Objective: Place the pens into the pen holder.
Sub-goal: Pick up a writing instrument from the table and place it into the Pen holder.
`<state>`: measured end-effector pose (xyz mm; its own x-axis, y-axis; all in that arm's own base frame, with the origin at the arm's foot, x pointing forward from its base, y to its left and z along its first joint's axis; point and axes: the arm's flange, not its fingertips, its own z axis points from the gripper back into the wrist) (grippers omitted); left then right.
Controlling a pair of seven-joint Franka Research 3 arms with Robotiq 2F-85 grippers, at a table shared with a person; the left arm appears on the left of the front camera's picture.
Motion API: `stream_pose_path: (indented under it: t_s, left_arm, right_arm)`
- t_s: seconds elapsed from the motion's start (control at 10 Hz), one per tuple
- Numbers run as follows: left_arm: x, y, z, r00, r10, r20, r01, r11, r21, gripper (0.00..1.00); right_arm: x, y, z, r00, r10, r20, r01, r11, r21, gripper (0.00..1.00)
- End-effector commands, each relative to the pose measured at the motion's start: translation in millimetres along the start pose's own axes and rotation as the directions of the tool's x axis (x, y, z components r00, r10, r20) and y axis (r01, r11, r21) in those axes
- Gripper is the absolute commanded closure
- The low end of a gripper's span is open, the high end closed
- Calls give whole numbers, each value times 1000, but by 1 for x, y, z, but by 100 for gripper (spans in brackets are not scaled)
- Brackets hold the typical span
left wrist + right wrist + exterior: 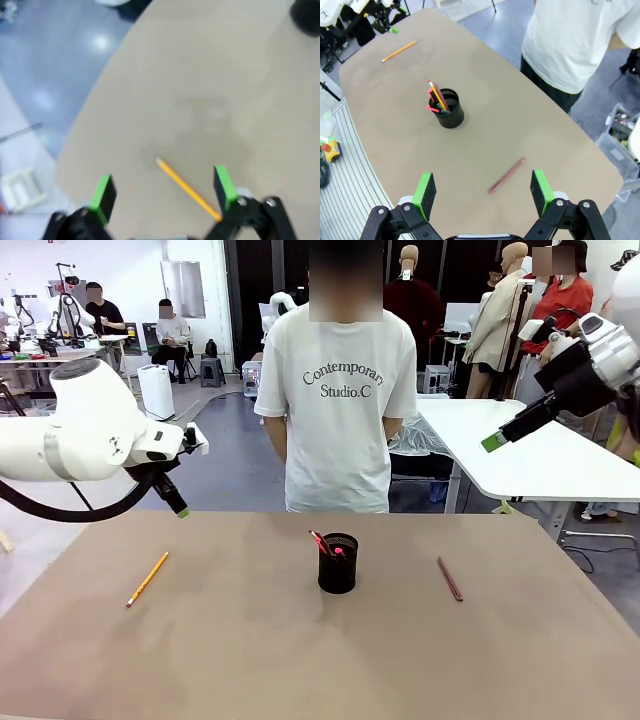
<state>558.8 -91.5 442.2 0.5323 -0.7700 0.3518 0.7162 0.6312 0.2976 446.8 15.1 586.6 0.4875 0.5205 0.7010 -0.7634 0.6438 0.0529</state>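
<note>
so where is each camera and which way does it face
Front: fixed between the arms, facing across the table at the person; both arms show, left gripper, right gripper.
Left wrist: close above the table, looking down at the yellow pen; own fingers show.
Right wrist: high, looking down at the holder and brown pen; own fingers show.
All three share the yellow pen.

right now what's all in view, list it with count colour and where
table: one, tan, between robot and person
pen holder: one, black mesh, table centre
pens in holder: count unclear, red and orange ends showing, leaning out the top
pencil: one, yellow-orange, lying on the table's left
pen: one, reddish-brown, lying right of the holder
person: one, white t-shirt, standing at far side
left jaws: black, green pads, open, raised over the pencil
right jaws: black, green pads, open, high over the pen
</note>
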Motion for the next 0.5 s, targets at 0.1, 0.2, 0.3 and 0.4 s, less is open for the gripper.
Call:
stream_pose_path:
  t_s: [0.1, 0.2, 0.3, 0.4]
  left_arm:
    - [7, 10, -17, 979, 125, -159, -119, 992, 49, 0]
    - [-1, 14, -24, 974, 135, -184, -128, 990, 53, 0]
    - [-10, 17, -28, 964, 168, -205, -158, 985, 64, 0]
    - [-15, 19, -35, 957, 198, -210, -194, 980, 41, 0]
  right_arm:
    - [0, -1, 0, 1000, 0, 20, 0, 1000, 14, 0]
    - [0, -1, 0, 1000, 0, 20, 0, 1000, 14, 0]
    - [0, -1, 0, 1000, 0, 20, 0, 1000, 14, 0]
    - [0, -1, 0, 1000, 0, 20, 0, 1000, 14, 0]
